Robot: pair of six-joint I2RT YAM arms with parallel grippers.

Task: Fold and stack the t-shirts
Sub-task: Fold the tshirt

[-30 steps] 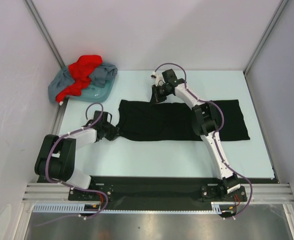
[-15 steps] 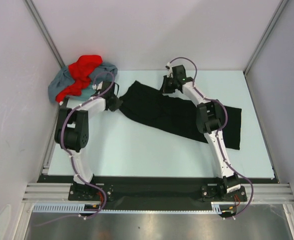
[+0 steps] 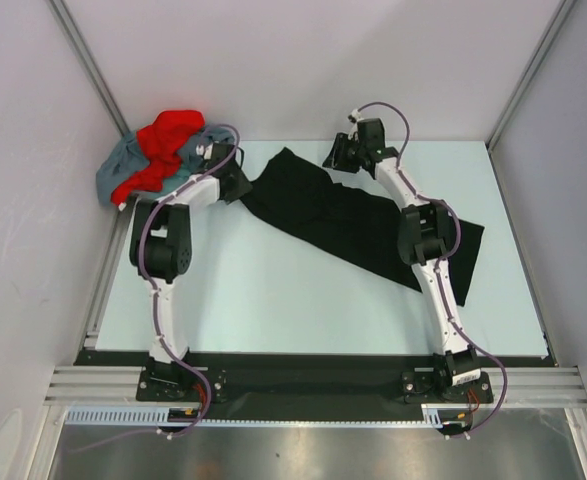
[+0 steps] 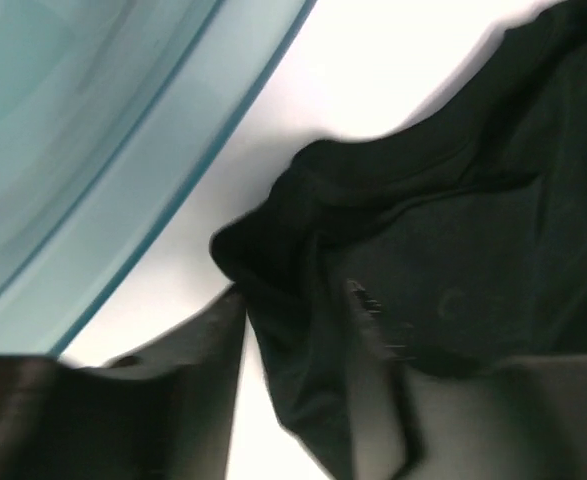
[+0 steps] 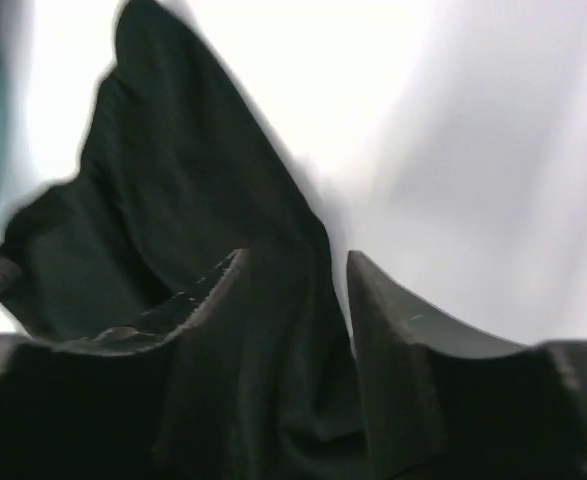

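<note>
The black t-shirt (image 3: 343, 215) lies flat and slanted across the table, from back centre to front right. My left gripper (image 3: 235, 183) is at its back-left corner. In the left wrist view that gripper (image 4: 295, 300) stands open, a bunched fold of the black shirt (image 4: 453, 200) hanging loose in the gap. My right gripper (image 3: 341, 155) is at the shirt's far edge. It too is open (image 5: 297, 258), with black cloth (image 5: 173, 180) lying between its fingers. The red t-shirt (image 3: 168, 135) and the grey-blue t-shirt (image 3: 118, 172) lie crumpled together at the back left.
A translucent teal bin (image 4: 93, 130) holds the crumpled shirts, close beside my left gripper. White walls with metal posts (image 3: 88, 60) close in the table on three sides. The arms' base rail (image 3: 303, 385) runs along the near edge.
Both arms swung the black shirt's edge toward the back, the left arm reaching far back beside the bin. The shirt went from level to slanted. Both grippers went from shut to open.
</note>
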